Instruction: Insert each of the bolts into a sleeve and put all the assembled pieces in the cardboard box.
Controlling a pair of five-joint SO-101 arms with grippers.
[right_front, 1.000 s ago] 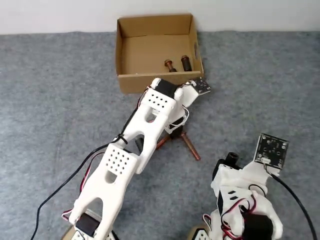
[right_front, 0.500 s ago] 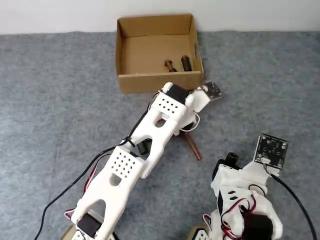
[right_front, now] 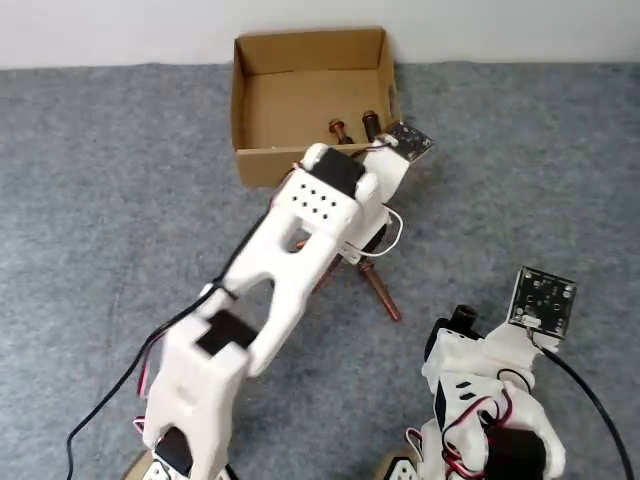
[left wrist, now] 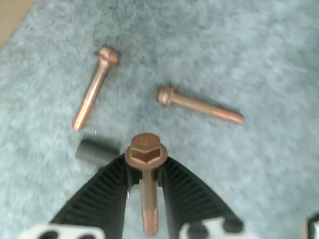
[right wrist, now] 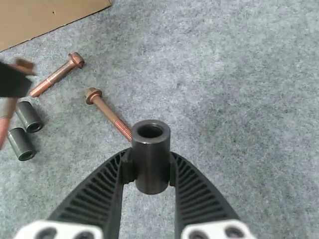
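The step in hand is putting a bolt into a sleeve. The left arm (right_front: pixel 300 235) is stretched out over the gray tabletop (right_front: pixel 110 220), close to the cardboard box (right_front: pixel 250 100). Its jaws are clamped on a held bolt (left wrist: pixel 145 154). The bolt's six-sided head sits near the tips of the jaws, and its thin part runs back between them. The right arm (right_front: pixel 490 400) sits low on the robot's side, well apart from the box. Its jaws are clamped on a dark held sleeve (right wrist: pixel 150 157), and the hole of the sleeve faces the camera and looks empty. On the tabletop lie a first loose bolt (right wrist: pixel 56 74) and a second loose bolt (right wrist: pixel 107 113). Near them are a first spare sleeve (right wrist: pixel 29 116) and a second spare sleeve (right wrist: pixel 21 143). Inside the box, two finished pieces (right_front: pixel 338 130) lie side by side near one wall. So I think the job is partway done, with three more pieces to make.

Next, the two arms need to come together, because the bolt and the sleeve are far apart now. The thin end of the bolt has to line up straight with the hole and then slide in. The hole looks only a little wider than the bolt, so a small tilt could make it jam or bump the rim. I cannot tell for sure which way the bolt's thin end points, so it may need turning first. After that, the joined piece goes into the box with the others.
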